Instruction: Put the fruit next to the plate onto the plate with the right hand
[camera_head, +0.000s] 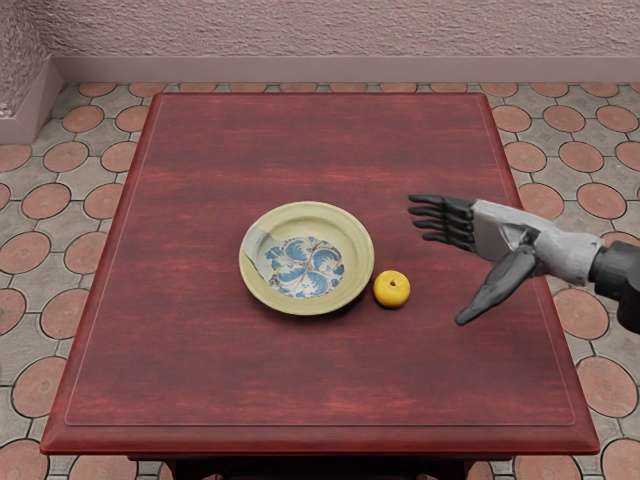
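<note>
Hovering right hand (488, 236), fingers spread, nr fruit (392, 289); fruit maybe touching plate (353, 244).

Even, soft light; sharp render.

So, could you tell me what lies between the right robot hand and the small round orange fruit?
Nothing: in the head view, only bare red wooden table separates the right robot hand from the small round orange fruit.

A reddish wooden table (300, 140), its streaked grain under a soft satin sheen, bears a glazed, ceramic-looking plate (358, 252) and a smooth-skinned, faintly glossy fruit (392, 289). The right hand (480, 228) shows matt grey and black casing, like plastic. Behind, a rough stucco wall (350, 25).
</note>
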